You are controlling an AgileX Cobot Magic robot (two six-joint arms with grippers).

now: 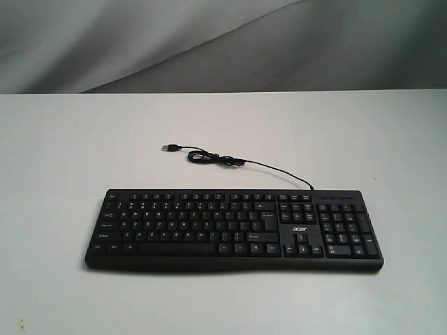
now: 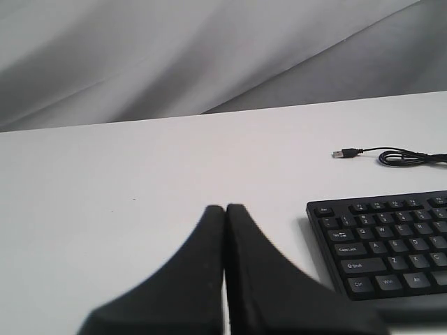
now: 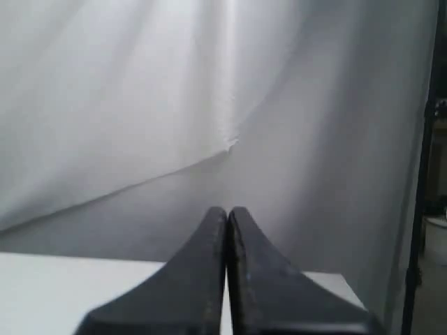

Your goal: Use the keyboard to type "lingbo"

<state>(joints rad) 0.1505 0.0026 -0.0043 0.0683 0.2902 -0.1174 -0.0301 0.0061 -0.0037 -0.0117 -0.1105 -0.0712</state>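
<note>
The black keyboard with white legends and an "acer" logo lies flat across the middle of the white table. Its thin cable curls behind it and ends in a loose USB plug. The left wrist view shows the keyboard's left end and the plug. My left gripper is shut and empty, over bare table beside that end. My right gripper is shut and empty too, facing the backdrop, with no keyboard in its view. Neither gripper shows in the exterior view.
The white table runs back to a grey cloth backdrop. Its far corner shows in the right wrist view, with a dark stand beyond it at the side.
</note>
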